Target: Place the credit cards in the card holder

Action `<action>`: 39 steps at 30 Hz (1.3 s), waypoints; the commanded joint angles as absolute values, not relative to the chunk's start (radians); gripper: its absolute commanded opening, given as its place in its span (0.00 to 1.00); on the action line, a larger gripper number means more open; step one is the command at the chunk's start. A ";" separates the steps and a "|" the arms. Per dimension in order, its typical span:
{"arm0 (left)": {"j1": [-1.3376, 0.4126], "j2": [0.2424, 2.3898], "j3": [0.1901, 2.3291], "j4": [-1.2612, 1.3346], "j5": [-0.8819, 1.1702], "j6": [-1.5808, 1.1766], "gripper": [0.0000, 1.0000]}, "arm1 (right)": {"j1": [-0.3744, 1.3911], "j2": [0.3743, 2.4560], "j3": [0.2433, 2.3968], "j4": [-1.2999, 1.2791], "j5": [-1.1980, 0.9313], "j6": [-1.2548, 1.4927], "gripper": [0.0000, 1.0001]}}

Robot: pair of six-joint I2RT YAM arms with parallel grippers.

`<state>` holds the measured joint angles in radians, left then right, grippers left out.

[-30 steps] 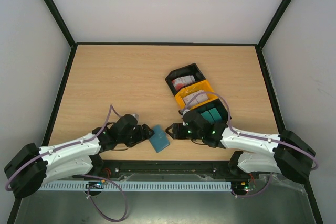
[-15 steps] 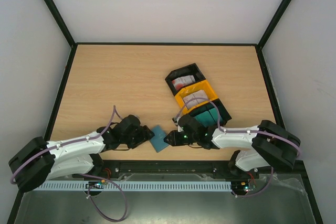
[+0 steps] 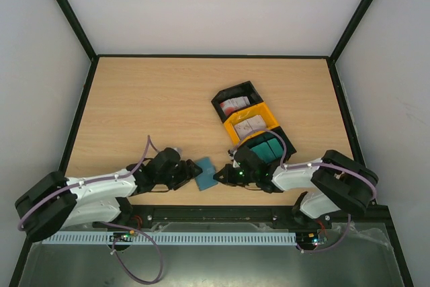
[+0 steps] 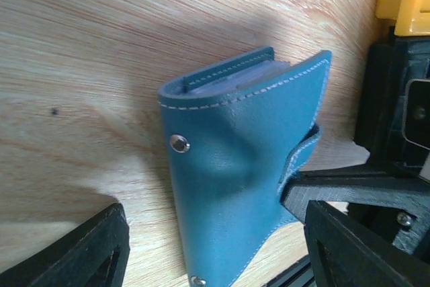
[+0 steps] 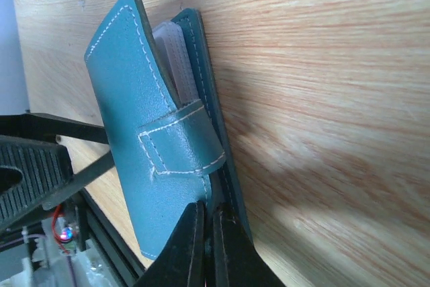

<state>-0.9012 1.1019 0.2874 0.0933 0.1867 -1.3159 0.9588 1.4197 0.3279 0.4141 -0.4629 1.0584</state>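
Top view: wallet (image 3: pixel 204 174) folded, on the table (image 3: pixel 148 112) by its near edge, right between both grippers. L gripper (image 3: pixel 190 171) open, fingers either side of it. R gripper (image 3: pixel 222 175) closed tight at the wallet's edge, maybe nipping the cover, hard to tell fr. wrist cam. Cards (image 3: pixel 233 105) sit in the tray (image 3: pixel 216 101), well apart. Step looks like opening the wallet. Next: L steadies it, R peels the cover back w/o dragging it off the edge.
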 commanded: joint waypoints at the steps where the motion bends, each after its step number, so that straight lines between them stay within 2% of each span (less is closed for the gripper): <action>1: -0.914 1.153 0.251 0.217 0.207 -1.331 0.73 | 0.925 1.483 0.263 0.476 -0.496 1.131 0.03; 6: -0.916 1.230 0.218 0.388 0.214 -1.318 0.70 | 0.888 1.545 0.193 0.677 -0.594 1.213 0.02; 11: -0.930 1.307 0.207 0.505 0.194 -1.279 0.57 | 0.876 1.591 0.172 0.803 -0.669 1.259 0.03; 16: -0.934 1.301 0.207 0.539 0.179 -1.241 0.34 | 0.876 1.580 0.174 0.849 -0.687 1.266 0.07; 18: -0.933 1.271 0.210 0.514 0.164 -1.225 0.22 | 0.877 1.547 0.180 0.823 -0.679 1.234 0.13; 20: -0.914 1.231 0.227 0.456 0.172 -1.218 0.05 | 0.874 1.488 0.191 0.738 -0.650 1.187 0.22; 21: -0.900 1.206 0.238 0.425 0.196 -1.217 0.03 | 0.875 1.449 0.209 0.671 -0.630 1.151 0.26; 25: -0.806 1.071 0.296 0.283 0.305 -1.213 0.02 | 0.873 1.267 0.296 0.375 -0.485 0.980 0.44; 29: -0.678 0.945 0.377 0.151 0.480 -1.204 0.02 | 0.869 1.080 0.387 0.182 -0.344 0.812 0.53; 33: -0.549 0.883 0.458 0.061 0.681 -1.256 0.02 | 0.869 0.884 0.445 0.118 -0.264 0.665 0.58; 39: -0.476 0.852 0.499 0.246 0.877 -1.492 0.02 | 0.869 0.746 0.490 0.124 -0.292 0.513 0.62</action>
